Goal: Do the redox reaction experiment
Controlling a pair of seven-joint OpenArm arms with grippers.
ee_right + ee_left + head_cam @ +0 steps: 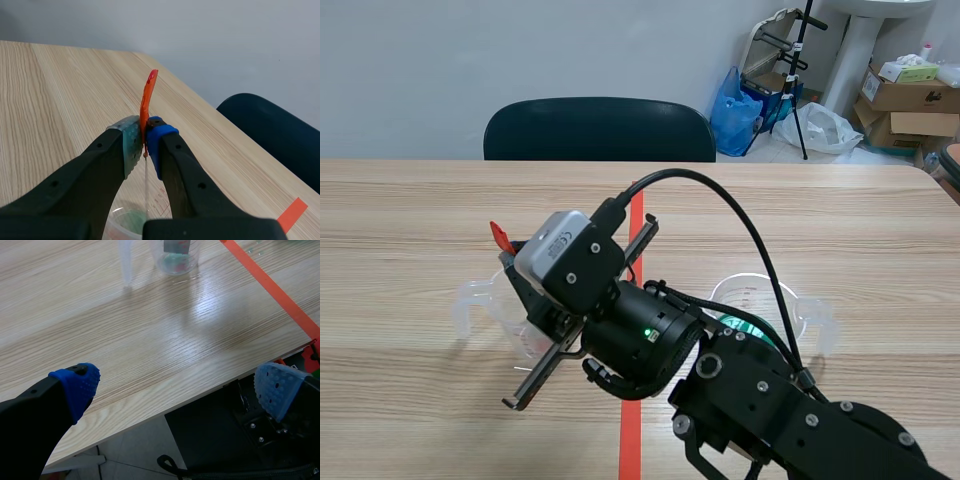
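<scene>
My right gripper (145,142) is shut on a flat orange-red stirrer (147,97) and holds it upright. A thin rod runs down from it into a clear measuring beaker (131,220) with greenish liquid, right under the fingers. In the scene view the right arm reaches past the tape line, and the stirrer's red tip (500,235) stands over the left beaker (485,310). A second clear beaker (760,298) stands right of the tape. My left gripper (172,385) is open and empty above the table's front edge, with the left beaker (175,257) far ahead of it.
An orange-red tape line (633,430) runs down the middle of the wooden table (410,220). A dark chair (600,130) stands behind the far edge. Boxes and bags (910,95) lie on the floor at the back right.
</scene>
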